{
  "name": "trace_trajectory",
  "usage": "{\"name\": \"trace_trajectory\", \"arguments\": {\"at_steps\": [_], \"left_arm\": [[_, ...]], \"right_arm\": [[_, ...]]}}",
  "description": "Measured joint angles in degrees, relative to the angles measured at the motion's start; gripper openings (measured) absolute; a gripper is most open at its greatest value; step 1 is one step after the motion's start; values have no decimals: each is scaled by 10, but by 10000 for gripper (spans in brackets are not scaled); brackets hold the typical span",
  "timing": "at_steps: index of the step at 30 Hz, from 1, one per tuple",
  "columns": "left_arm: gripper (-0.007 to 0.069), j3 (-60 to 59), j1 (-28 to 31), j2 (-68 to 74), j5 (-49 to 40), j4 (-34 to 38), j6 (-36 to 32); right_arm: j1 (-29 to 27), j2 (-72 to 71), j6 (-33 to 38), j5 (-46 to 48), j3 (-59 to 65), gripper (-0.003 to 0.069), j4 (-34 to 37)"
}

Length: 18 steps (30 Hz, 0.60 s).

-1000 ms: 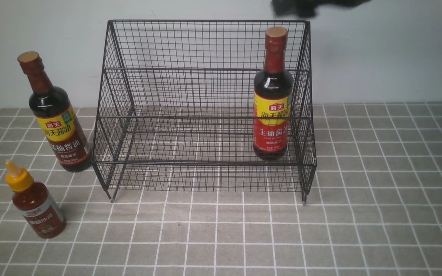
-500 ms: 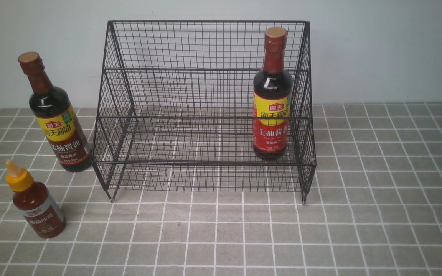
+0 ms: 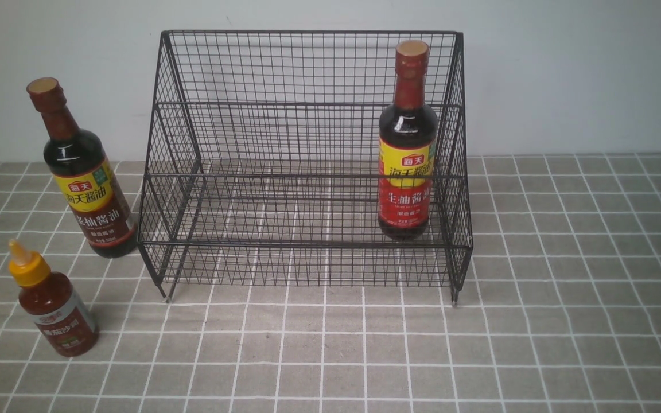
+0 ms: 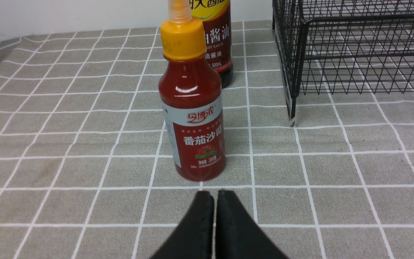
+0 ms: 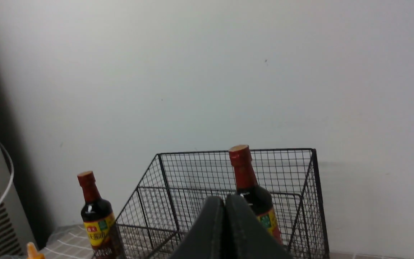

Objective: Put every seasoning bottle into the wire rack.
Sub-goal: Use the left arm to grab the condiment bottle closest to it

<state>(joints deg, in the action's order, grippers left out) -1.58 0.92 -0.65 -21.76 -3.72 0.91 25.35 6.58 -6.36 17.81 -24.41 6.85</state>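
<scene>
Two bottles are left to move, both on the worktop [image 3: 537, 344] left of the wire rack [image 3: 307, 143] — the red sauce bottle [image 3: 58, 310], with the left tool [image 4: 214, 196] clenched empty beside it, and the brown-label soy bottle [image 3: 86, 183]. One is done — the red-label soy bottle [image 3: 408, 172] stands at the rack's right end, the right tool [image 5: 225, 201] clenched empty, clear of the rack.

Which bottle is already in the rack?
The red-labelled soy-sauce bottle, at the wire rack's right end; the brown-labelled one and short red bottle stand outside.
</scene>
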Motion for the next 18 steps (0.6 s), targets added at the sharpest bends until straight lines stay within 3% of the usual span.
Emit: {"name": "trace_trajectory", "arguments": {"at_steps": [8,14,18], "left_arm": [[-7,0,0,0,0,0,0],[-7,0,0,0,0,0,0],[-7,0,0,0,0,0,0]], "right_arm": [[-19,-33,21,-13,79,-13,-72],[-191,-41,21,-14,186,-13,-85],[-239,-64,21,-8,246,-13,-85]]}}
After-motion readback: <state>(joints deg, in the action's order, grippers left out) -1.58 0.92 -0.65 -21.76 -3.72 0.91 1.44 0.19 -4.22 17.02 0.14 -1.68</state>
